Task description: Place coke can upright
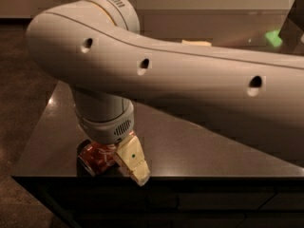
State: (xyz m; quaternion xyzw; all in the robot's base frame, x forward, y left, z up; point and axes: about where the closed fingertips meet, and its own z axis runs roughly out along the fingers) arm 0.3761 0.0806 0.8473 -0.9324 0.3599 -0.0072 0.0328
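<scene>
The coke can point(96, 156) is red-orange with white script. It lies tilted on its side at the front left corner of the dark table point(199, 151), close to the front edge. My gripper point(115, 167) reaches down from the wrist right above it and is open around the can. One cream finger point(133, 160) shows on the can's right side. The other finger is hidden behind the can. My big white arm crosses the whole view above.
A pale yellow sponge point(196, 42) lies at the back of the table, partly hidden by the arm. A green bag point(273, 37) shows at the far right back, beside a dark object point(294, 23). The table's front edge runs just below the can.
</scene>
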